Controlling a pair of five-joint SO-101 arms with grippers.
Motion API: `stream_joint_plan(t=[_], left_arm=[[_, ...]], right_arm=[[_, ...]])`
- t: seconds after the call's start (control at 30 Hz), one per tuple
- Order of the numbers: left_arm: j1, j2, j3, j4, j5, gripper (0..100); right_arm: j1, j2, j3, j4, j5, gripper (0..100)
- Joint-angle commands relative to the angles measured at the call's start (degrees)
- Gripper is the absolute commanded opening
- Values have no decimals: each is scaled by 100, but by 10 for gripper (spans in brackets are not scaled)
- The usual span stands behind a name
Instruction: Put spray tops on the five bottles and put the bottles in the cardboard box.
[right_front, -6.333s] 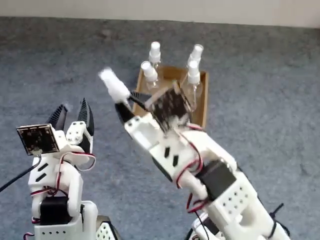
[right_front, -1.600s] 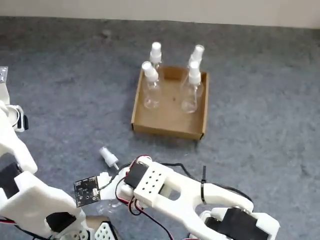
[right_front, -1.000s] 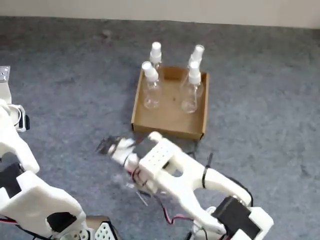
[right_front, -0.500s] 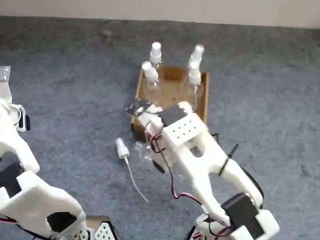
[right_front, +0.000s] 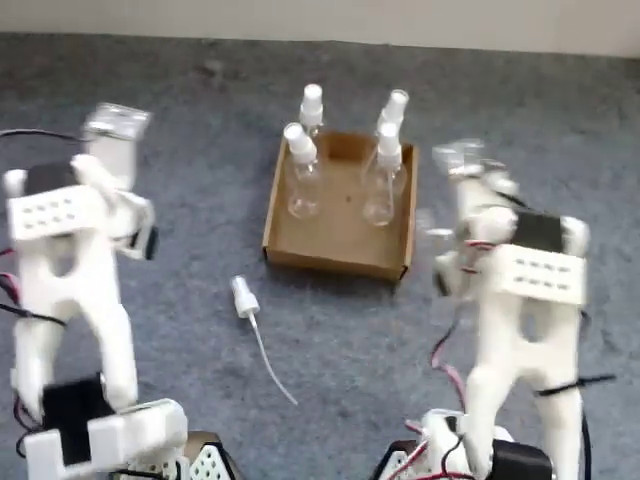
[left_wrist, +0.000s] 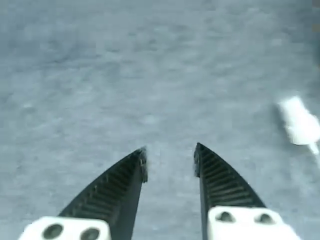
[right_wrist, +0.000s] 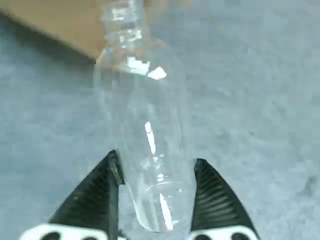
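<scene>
Four capped bottles (right_front: 301, 172) stand in the cardboard box (right_front: 336, 255) toward the far edge of the counter (right_front: 170, 80), leaving the fifth bottle (right_wrist: 145, 125), topless, clamped in the right claw (right_wrist: 157, 160), its spray top (right_front: 243, 297) loose before the box, and the left claw (left_wrist: 170, 160) spread apart, empty.

Four spray-topped bottles (right_front: 300, 175) in the one cardboard box (right_front: 340, 238); one uncapped clear bottle (right_wrist: 145, 125) just beside it; one loose spray top (right_front: 243, 297) near its front — and two robot arms (right_front: 70, 270) flanking it
</scene>
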Motion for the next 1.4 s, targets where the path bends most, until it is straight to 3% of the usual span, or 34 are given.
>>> stream_joint_plan(t=[0.0,0.17,0.33,0.77,1.03,1.23,1.37], left_arm=[[1086,-884,725,-44,756,137],[1701,-1103,1534,-941,1758,138],[1912,-1103,2281,-1899,2567,138],[2598,-1095,2756,-2435,3648,138],[2765,-1095,3556,-3253,3736,138],[2791,-1086,3679,-3262,3719,138],[2791,-1086,3793,-3367,3710,137]], right_arm=[[1015,-233,558,-919,404,5],[1754,-233,1508,-2053,545,5],[2053,84,1903,-2431,519,5],[2009,2519,558,-2633,-229,5],[1833,2545,541,-2642,-308,17],[1807,2536,549,-2633,-334,161],[1807,2536,532,-2624,-334,188]])
